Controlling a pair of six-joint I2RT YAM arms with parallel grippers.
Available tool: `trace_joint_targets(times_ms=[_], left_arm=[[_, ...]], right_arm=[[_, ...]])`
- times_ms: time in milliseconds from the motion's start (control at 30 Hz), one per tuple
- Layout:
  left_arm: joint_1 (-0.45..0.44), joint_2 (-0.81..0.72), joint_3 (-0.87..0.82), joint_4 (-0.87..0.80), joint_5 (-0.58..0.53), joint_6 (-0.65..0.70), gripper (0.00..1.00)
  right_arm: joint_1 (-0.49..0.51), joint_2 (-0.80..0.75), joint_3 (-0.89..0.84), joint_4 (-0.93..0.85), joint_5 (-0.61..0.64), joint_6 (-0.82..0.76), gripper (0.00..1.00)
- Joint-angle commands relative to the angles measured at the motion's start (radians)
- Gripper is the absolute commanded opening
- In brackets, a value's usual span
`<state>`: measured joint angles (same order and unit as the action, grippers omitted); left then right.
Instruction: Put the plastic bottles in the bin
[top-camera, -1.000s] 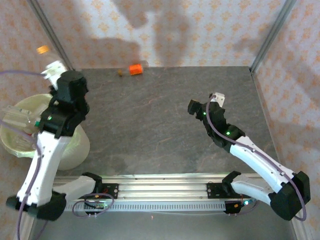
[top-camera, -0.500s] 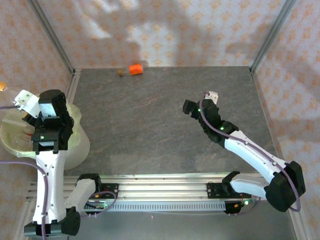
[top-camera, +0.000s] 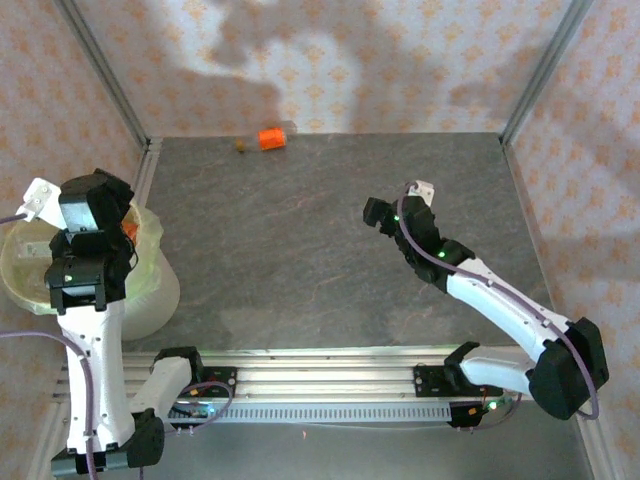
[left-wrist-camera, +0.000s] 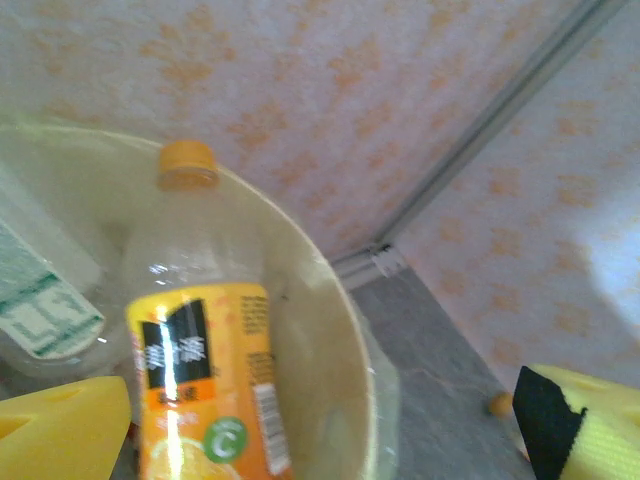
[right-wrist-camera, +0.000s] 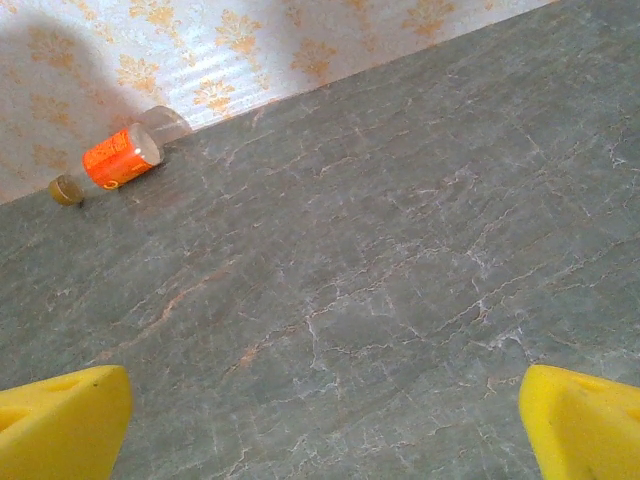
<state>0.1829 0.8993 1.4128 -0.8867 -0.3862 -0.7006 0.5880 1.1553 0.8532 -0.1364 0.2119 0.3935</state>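
Observation:
The bin, white with a pale yellow-green bag, stands off the table's left edge. My left gripper hangs over its rim, jaws wide open. Below them a clear bottle with an orange label and orange cap lies inside the bin, beside my left finger. A second bottle with a green-and-white label lies next to it. Another bottle with an orange label lies at the table's back wall. My right gripper is open over bare table.
A small brownish cap sits at the left end of the far bottle. The grey stone table is walled by patterned panels with metal corner posts. The arms' rail runs along the near edge.
My left arm shifted slightly left and down over the bin. The orange-capped bottle left its jaws and now lies in the bin. The right gripper shifted slightly left.

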Motion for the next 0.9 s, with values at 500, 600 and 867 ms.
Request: trace_joint_targets(times_ms=[500, 600, 867], left_arm=[[-0.504, 0.399, 0.204, 0.319, 0.160, 0.020, 0.99], [-0.552, 0.578, 0.309, 0.316, 0.170, 0.021, 1.00], [-0.577, 0.873, 0.468, 0.334, 0.073, 0.036, 1.00]], right_arm=[[-0.007, 0.007, 0.027, 0.040, 0.082, -0.004, 0.99], [-0.007, 0.001, 0.041, 0.009, 0.110, 0.006, 0.99], [-0.009, -0.009, 0.018, -0.060, 0.164, 0.027, 0.99]])
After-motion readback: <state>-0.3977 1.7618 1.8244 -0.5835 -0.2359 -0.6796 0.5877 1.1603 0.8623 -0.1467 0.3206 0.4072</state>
